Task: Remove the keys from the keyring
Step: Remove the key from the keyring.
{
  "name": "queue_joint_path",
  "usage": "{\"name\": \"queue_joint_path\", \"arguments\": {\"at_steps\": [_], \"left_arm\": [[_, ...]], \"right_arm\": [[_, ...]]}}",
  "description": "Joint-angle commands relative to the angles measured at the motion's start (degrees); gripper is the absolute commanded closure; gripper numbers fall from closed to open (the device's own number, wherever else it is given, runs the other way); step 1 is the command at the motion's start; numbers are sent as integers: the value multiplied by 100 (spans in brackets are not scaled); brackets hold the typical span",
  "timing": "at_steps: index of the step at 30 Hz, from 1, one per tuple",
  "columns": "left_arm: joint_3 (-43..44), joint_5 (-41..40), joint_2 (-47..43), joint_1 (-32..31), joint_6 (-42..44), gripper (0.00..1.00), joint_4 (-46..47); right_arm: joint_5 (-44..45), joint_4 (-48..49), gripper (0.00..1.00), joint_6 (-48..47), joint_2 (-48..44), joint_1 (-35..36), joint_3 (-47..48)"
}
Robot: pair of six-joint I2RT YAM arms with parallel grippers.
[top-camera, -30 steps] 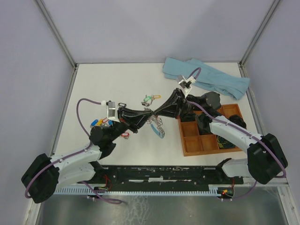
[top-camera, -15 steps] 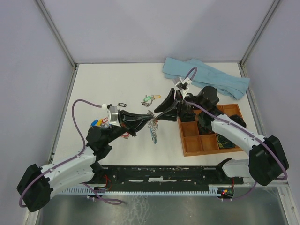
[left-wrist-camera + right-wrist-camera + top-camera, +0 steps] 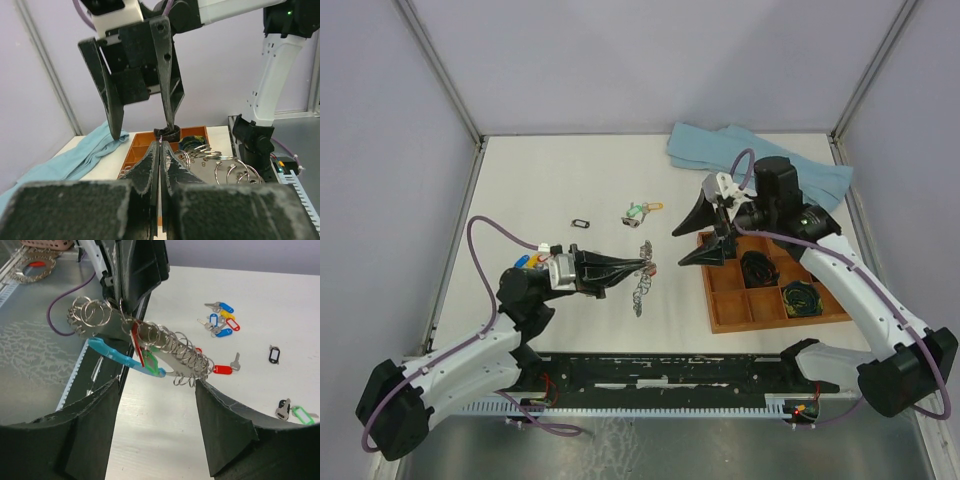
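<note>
Seen from above as only a small silvery tangle: the keyring (image 3: 639,288), dangling over the table's middle, left of the wooden tray (image 3: 718,312). Pinched at its top by the left gripper (image 3: 646,265), fingers pressed together on it. Shown far more clearly from the right wrist: thick light-blue arc below, long row of silver rings, red and green tags threaded on. Right gripper (image 3: 692,238) spread wide, just right of the ring and apart from it. Loose keys (image 3: 221,320) lying on the table at left.

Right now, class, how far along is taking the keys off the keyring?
Done: several tagged keys lie loose on the table. In hand: left jaws shut on the keyring, right jaws open and empty. Left: a red tag and a green tag hang on it.
</note>
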Motion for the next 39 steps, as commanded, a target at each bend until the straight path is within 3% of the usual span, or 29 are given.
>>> {"name": "queue_joint_path", "arguments": {"at_steps": [1,8,17,26,36,39], "left_arm": [[472,607,90,44,324,97,356],[458,-24,283,48,-356,97,766],[78,-920,617,48,-1468,97,2052],[95,-779,754,45,-1862,97,2351],[237,-570,977,39,-2083,97,2421],[231,-582,1041,39,-2118,97,2492]], "right_arm": [[-276,-1178,29,-1399,-99,-14,-77],[-338,-789,30,-1272,-238,103,-518],[223,2288,30,2032,-217,560,-1165],[752,3625,29,3351,-113,763,-1479],[751,4756,30,4104,-91,977,-1708],[689,4980,35,4222,-74,1075,-1756]]}}
